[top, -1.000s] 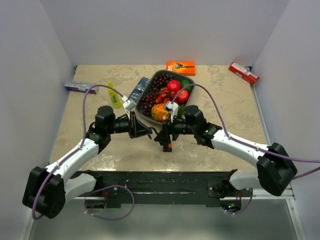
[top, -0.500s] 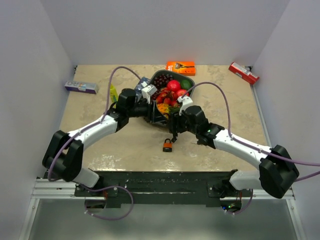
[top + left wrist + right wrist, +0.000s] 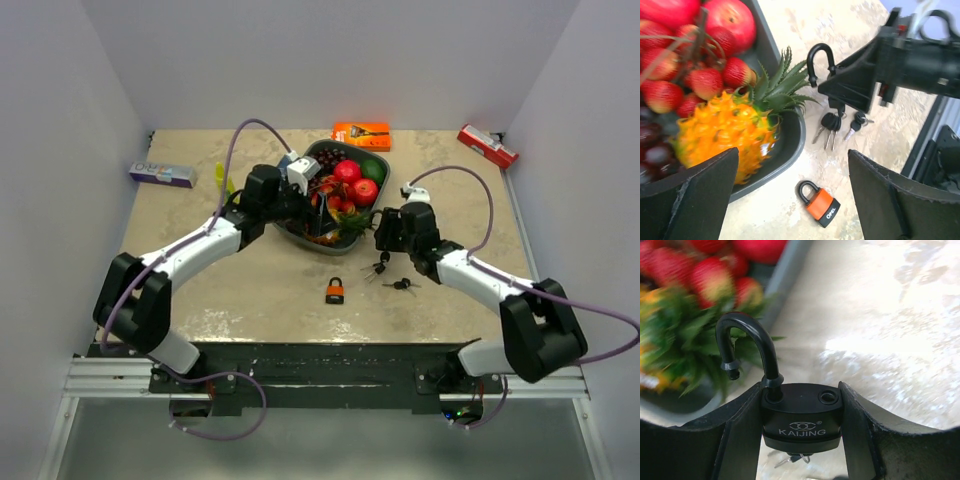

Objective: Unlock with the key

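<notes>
My right claw is clenched on the black KAIJING padlock, held above the table just beside the fruit tray. Its shackle stands sprung, 1 end out of its hole, so I judge the unlocking done. The key bunch dangles beneath the body, apparently in the keyhole. My left claw is spread wide, grasping nothing. What is left, at most, is setting the padlock down. An orange padlock lies shut on the table, with 2 loose keys nearby.
</notes>
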Available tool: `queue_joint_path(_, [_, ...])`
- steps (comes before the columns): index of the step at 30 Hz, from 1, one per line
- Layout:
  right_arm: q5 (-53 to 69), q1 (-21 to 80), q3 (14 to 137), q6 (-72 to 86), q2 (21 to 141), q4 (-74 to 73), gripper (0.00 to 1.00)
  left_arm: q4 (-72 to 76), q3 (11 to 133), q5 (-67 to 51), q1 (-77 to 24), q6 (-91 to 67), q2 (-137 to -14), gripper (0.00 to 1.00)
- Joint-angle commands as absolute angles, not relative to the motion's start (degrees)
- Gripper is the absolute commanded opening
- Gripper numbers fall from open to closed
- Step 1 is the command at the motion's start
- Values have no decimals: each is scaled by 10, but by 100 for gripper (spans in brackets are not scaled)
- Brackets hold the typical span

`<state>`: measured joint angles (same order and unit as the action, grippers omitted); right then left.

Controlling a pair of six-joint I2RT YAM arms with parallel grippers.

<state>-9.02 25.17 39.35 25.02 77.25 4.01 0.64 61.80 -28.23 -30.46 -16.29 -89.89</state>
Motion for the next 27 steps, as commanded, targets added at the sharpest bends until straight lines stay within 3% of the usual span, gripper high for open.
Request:
queue_joint_path(1, [-98,204,465,242,830,80,0,4,608,-207,-308,-134,-829,95])
queue_joint_path(9, [-119,134,546,202,925,20,0,-52,610,-179,-308,-135,-781,96])
queue_joint_path(21, [-146,98,879,126,1193,-178,0,-72,571,-104,-308,-105,-664,99])
queue_joint_path(27, [-149,64,958,95,1258,-245,0,-78,557,-103,-307,-104,-649,99])
